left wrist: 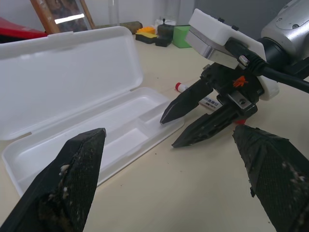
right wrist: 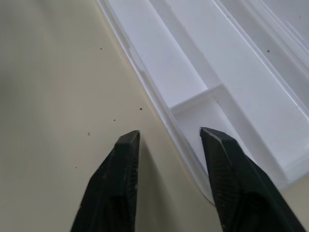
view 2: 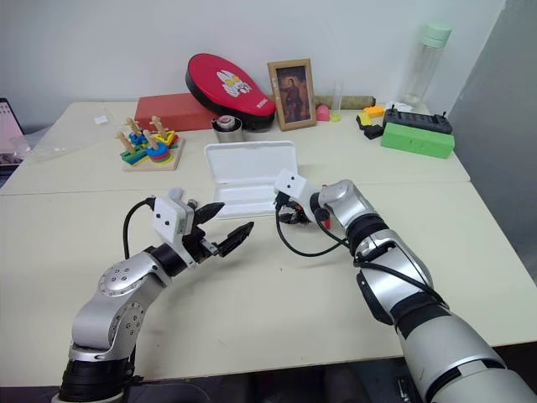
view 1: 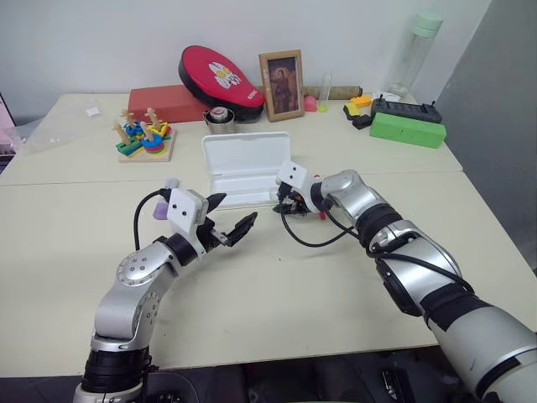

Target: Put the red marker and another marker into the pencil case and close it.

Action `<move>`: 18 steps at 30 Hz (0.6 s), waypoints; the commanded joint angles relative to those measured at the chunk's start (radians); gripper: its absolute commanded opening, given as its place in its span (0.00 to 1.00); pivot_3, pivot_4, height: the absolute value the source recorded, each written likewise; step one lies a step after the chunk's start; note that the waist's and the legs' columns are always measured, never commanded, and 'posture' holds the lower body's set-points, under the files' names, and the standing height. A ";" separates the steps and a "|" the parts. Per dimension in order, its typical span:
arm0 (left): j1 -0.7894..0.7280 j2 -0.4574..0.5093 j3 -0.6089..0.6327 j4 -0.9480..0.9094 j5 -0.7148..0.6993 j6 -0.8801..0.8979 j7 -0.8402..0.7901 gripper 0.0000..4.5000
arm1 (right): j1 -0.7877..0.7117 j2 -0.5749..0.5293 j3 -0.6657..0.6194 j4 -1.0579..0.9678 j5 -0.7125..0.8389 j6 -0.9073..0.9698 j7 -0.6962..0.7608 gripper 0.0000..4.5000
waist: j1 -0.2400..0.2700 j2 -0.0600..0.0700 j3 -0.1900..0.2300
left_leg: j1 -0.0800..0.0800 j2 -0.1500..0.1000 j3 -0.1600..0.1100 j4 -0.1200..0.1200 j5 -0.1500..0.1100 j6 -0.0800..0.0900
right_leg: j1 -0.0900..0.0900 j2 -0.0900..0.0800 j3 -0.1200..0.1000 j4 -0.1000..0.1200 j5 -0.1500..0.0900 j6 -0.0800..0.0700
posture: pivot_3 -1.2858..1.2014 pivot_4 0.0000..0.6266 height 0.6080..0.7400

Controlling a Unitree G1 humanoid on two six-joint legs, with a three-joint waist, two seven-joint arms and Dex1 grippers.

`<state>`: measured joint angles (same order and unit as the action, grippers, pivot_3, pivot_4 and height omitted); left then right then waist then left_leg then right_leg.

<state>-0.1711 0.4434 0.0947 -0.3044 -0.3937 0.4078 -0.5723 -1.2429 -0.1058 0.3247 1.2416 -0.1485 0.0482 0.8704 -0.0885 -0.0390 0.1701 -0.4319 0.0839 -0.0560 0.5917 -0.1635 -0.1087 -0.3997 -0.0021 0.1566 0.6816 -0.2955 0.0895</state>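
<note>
Pencil case (right wrist: 159, 104) rim sits between right fingers (right wrist: 116, 188), part-open.

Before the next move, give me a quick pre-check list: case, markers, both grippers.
1. Pencil case lid open: ok.
2. Case tray free for the markers: ok, nothing lies in it.
3. Red marker held: not ok, it lies on the table beside the right gripper.
4. Right gripper clear of the case: not ok, its open fingers straddle the tray's rim at the corner.
5. Left gripper open and empty: ok.
6. Lavender marker free to pick: cannot tell, it lies by the left arm, partly hidden.
</note>
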 commanded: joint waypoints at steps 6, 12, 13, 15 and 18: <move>-0.025 0.004 0.011 -0.022 0.004 -0.023 0.017 1.00 | -0.036 0.023 -0.004 0.044 -0.070 -0.021 -0.019 0.01 | 0.000 0.001 0.000 | 0.000 0.000 -0.001 0.000 0.000 0.000 | 0.001 0.000 -0.002 0.000 0.000 0.000 | 0.52 0.24 1.00; -0.028 0.001 0.010 -0.027 0.006 -0.023 0.025 1.00 | -0.050 0.036 0.001 0.058 -0.106 -0.046 -0.039 0.01 | 0.000 0.002 0.001 | 0.000 0.000 -0.002 0.000 0.000 0.000 | 0.002 0.000 -0.002 -0.001 0.000 0.000 | 0.52 0.24 1.00; -0.028 0.000 0.010 -0.029 0.006 -0.022 0.027 1.00 | -0.054 0.038 -0.001 0.061 -0.110 -0.047 -0.042 0.01 | -0.001 0.002 0.001 | 0.000 0.000 -0.003 0.000 0.000 0.000 | 0.002 0.000 -0.003 -0.001 0.000 0.000 | 0.52 0.24 1.00; -0.025 -0.001 0.009 -0.036 0.006 -0.020 0.032 1.00 | -0.059 0.039 -0.009 0.062 -0.114 -0.053 -0.044 0.01 | -0.001 0.002 0.001 | 0.000 0.000 -0.003 0.000 0.000 0.000 | 0.002 0.000 -0.003 -0.001 0.000 0.000 | 0.52 0.24 1.00; -0.014 0.005 0.018 -0.051 0.002 -0.015 0.039 1.00 | -0.064 0.030 -0.019 0.053 -0.113 -0.073 -0.014 0.01 | -0.001 0.002 0.001 | 0.000 0.000 -0.003 0.000 0.000 0.000 | 0.002 0.000 -0.003 0.000 0.000 0.000 | 0.52 0.24 1.00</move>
<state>-0.1839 0.4435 0.0946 -0.3091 -0.3924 0.4063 -0.5374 -1.2779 -0.0711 0.3161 1.3025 -0.2574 0.0025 0.8313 -0.0896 -0.0373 0.1711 -0.4318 0.0838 -0.0590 0.5918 -0.1635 -0.1087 -0.3975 -0.0021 0.1537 0.6811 -0.2958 0.0891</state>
